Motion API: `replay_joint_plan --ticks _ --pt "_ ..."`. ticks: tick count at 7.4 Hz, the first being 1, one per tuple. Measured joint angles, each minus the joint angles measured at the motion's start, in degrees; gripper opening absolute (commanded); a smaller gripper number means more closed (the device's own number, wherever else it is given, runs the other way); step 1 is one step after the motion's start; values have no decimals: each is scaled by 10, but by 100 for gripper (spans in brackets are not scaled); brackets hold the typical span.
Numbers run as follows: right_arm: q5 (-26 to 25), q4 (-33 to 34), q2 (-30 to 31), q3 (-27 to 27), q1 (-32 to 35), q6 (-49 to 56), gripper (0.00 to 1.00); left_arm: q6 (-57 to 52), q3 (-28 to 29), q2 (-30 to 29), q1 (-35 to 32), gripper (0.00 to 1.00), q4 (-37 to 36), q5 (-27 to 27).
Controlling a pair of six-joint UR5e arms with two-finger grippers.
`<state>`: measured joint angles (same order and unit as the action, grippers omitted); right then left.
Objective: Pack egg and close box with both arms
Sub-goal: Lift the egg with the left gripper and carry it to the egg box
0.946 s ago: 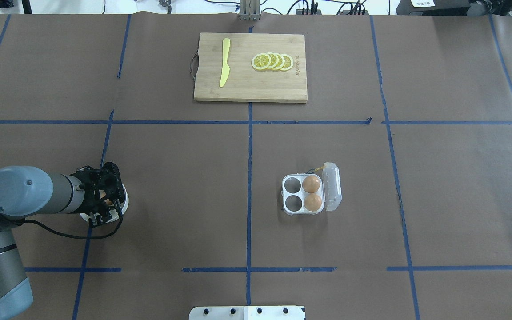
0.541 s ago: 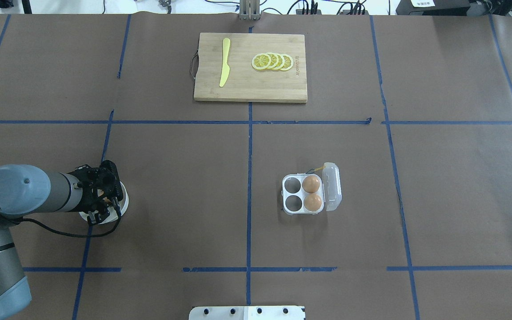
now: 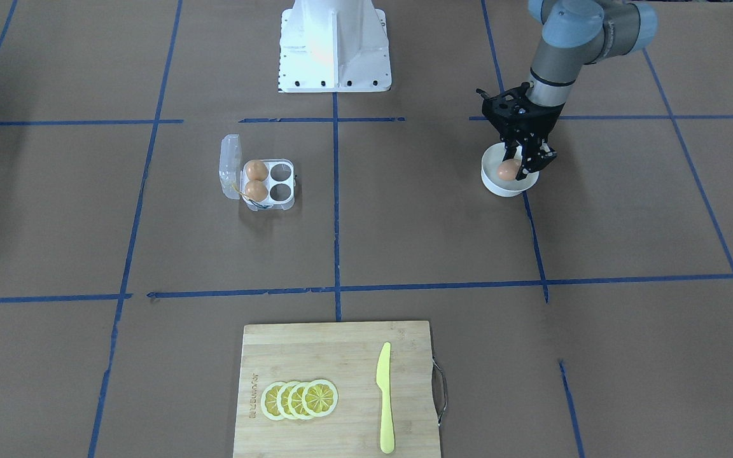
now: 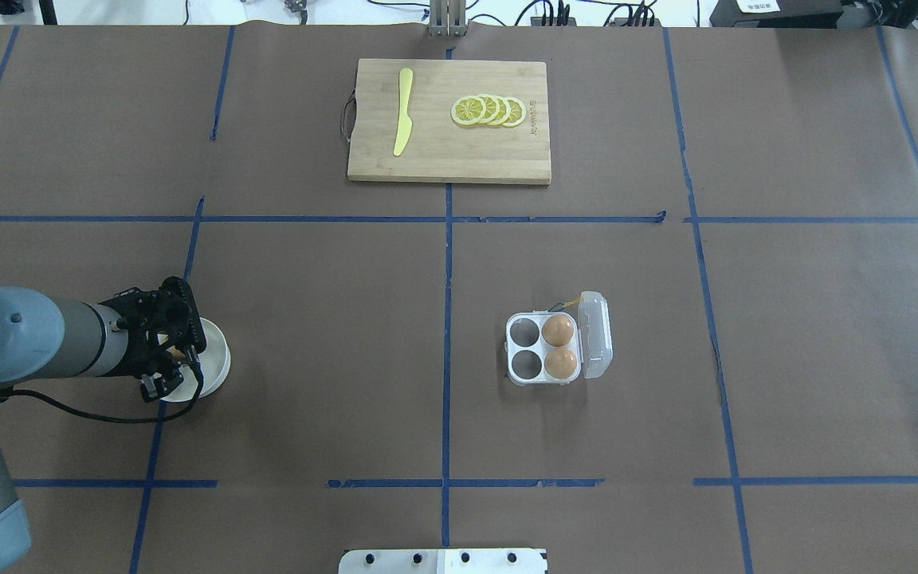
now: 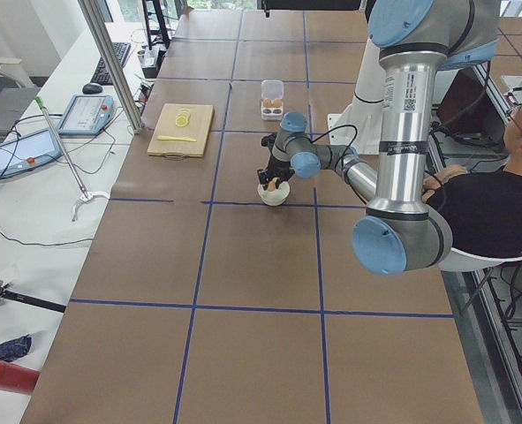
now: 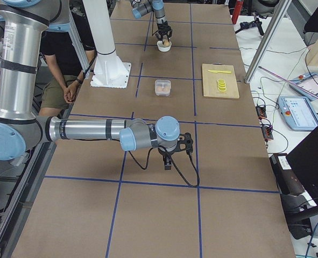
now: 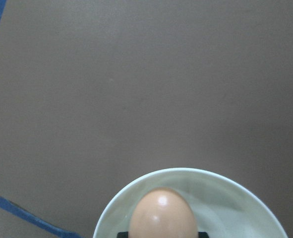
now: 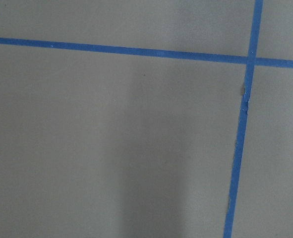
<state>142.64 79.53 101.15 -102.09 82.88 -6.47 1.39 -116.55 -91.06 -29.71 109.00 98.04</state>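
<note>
My left gripper (image 3: 516, 166) is shut on a tan-brown egg (image 3: 506, 171) and holds it right over the white round bowl (image 3: 492, 182). The left wrist view shows the egg (image 7: 162, 215) between the black finger pads with the bowl's rim (image 7: 235, 191) around it. From overhead, the gripper (image 4: 174, 351) covers the bowl's left part (image 4: 216, 359). The clear four-cell carton (image 4: 524, 349) stands open, lid (image 4: 596, 335) folded to the right, with two eggs (image 4: 559, 328) in the cells next to the lid and two cells empty. My right gripper (image 6: 169, 157) shows clearly only in the right side view, over bare table; I cannot tell its state.
A wooden cutting board (image 4: 449, 151) with several lemon slices (image 4: 488, 111) and a yellow knife (image 4: 402, 112) lies at the table's far middle. The white pedestal (image 3: 335, 44) stands at the robot's edge. A seated person (image 5: 499, 194) is beside the table.
My left arm has drawn back to the left in the overhead view, and more of the bowl's right side shows. The carton and its eggs have not moved.
</note>
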Motion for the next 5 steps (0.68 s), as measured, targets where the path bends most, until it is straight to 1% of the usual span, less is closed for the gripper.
replay_joint_plan --ticks 1,2,3,4,5 --pt "0 0 0 -1 0 0 100 34 -17 -1 -3 0 -15 0" --pt "0 -2 -1 -1 0 0 100 67 -21 -15 -3 0 -22 0" --pt "-1 -5 -1 -1 0 0 100 107 -16 -42 -1 0 -29 0" --pt "-1 -7 -1 -1 0 0 100 158 2 -94 2 0 -51 1" --pt "-1 -7 -1 0 0 0 100 202 29 -163 9 0 -91 4"
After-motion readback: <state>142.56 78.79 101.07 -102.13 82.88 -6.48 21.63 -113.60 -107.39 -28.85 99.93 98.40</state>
